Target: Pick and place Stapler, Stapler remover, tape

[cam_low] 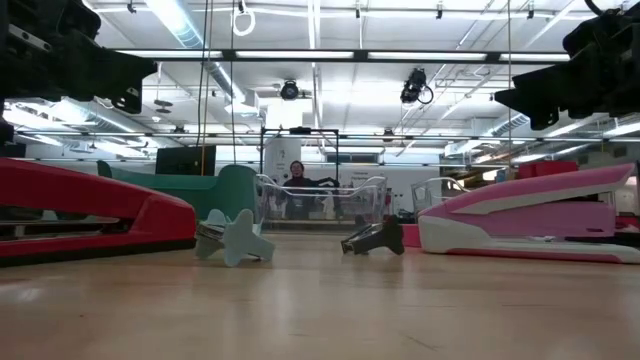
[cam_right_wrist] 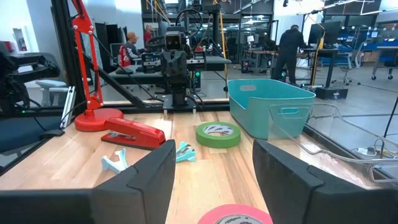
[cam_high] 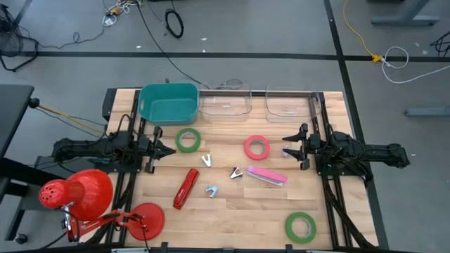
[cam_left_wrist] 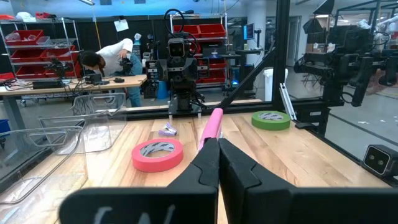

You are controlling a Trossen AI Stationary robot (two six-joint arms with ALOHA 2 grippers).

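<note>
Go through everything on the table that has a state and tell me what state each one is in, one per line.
left gripper: fingers shut, holding nothing
right gripper: fingers open, holding nothing
red stapler: closed, lying flat on the table
pink stapler: closed, lying flat
teal bin: upright, looks empty
two clear bins: upright, look empty
red-pink tape: lying flat
two green tape rolls: lying flat
</note>
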